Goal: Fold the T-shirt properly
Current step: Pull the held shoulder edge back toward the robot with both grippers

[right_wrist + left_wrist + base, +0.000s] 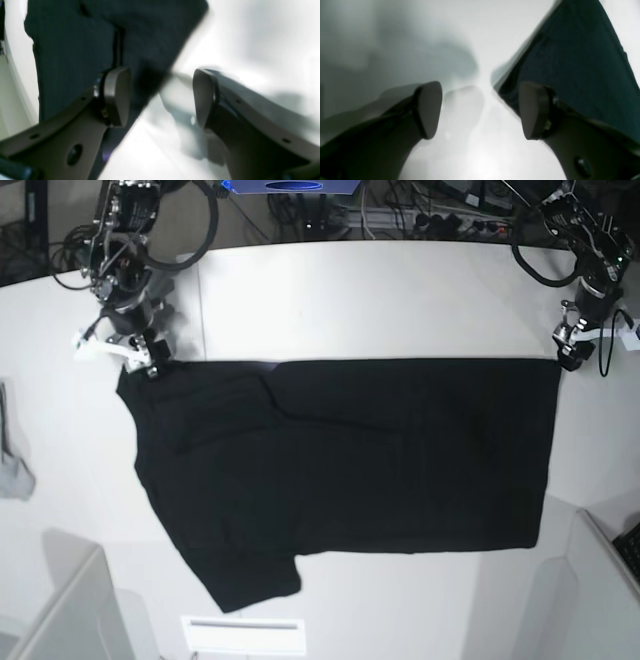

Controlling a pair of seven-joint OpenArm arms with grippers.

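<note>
Both claws, left claw [480,110] and right claw [161,96], gape empty (wide apart) at the T-shirt's [350,460] far corners

We see the T-shirt [350,460] as plain black with no print on the side facing up; the table [400,300] beneath it is white; a small cloth [12,470] at the edge is grey. Our gripper pads [430,110] look dark grey

The T-shirt [350,460] lies spread on the table [400,300], a gripper at each far corner.
</note>
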